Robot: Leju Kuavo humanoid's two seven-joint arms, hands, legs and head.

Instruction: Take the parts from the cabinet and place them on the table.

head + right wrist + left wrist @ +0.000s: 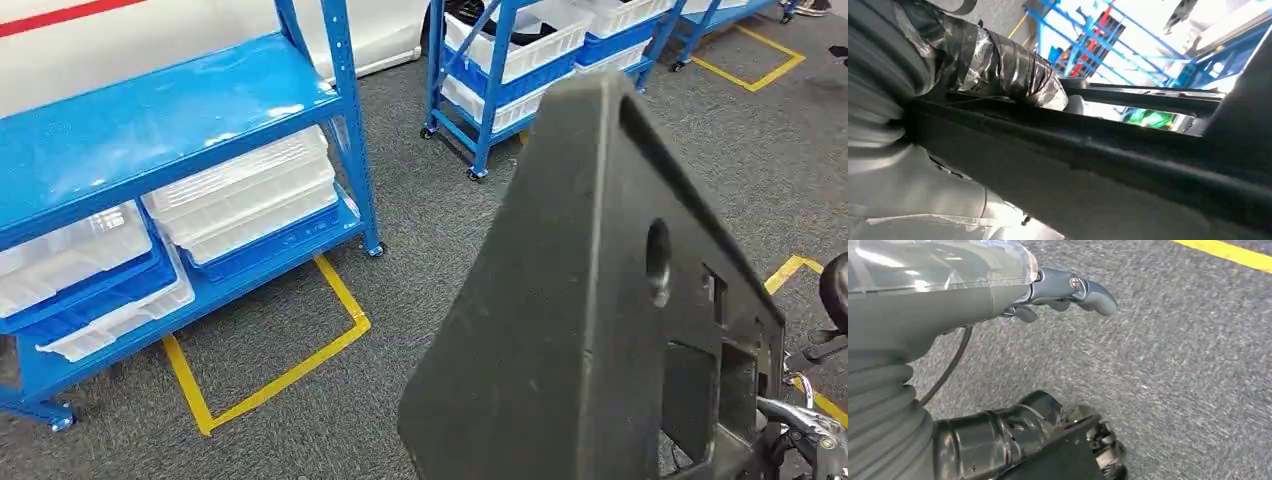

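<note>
- Grey carpet [440, 230] with yellow tape lines, blue shelving [170, 120] holding white bins.
- Large black part [590, 300] held upright, right hand [1013, 70] clamped on its rim.
- Left hand [1068, 290] hangs empty, fingers loosely apart.
- Risk: the part blocks the forward view and could slip or strike shelving.

My right hand [998, 65] grips the black part [590, 320], fingers wrapped over its edge, raised in front of my head camera. My left hand [1058, 290] hangs low, fingers loosely extended, holding nothing.
</note>
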